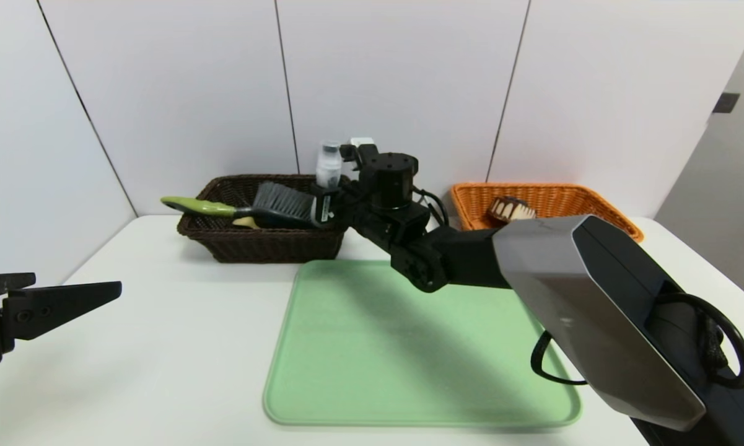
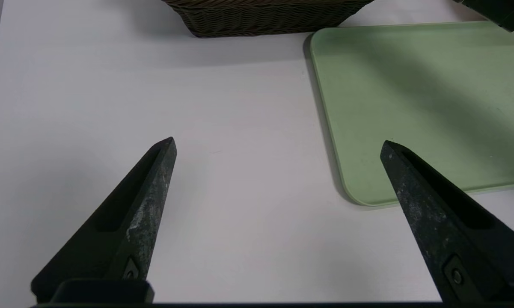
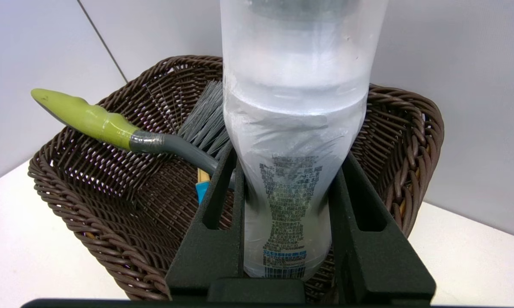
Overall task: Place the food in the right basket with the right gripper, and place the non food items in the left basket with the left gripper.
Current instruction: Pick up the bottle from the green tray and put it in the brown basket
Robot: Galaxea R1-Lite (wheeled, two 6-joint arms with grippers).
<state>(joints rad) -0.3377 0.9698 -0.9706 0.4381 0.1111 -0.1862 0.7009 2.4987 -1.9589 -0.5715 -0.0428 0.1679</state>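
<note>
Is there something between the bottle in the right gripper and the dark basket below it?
Nothing blocks it. The right gripper holds the bottle upright over the dark basket; the brush lies inside, beside the drop spot.

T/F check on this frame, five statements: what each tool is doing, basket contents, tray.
1. The right tool is shut on the white bottle. True.
2. The bottle lies flat inside the dark brown basket. False: it is held upright at that basket's right end.
3. The left tool grips the brush. False: it is open and holds nothing, above the table; the brush lies in the dark brown basket, handle sticking out over the rim.
4. The green tray has nothing on it. True.
5. The orange basket holds the cake wedge. True.
</note>
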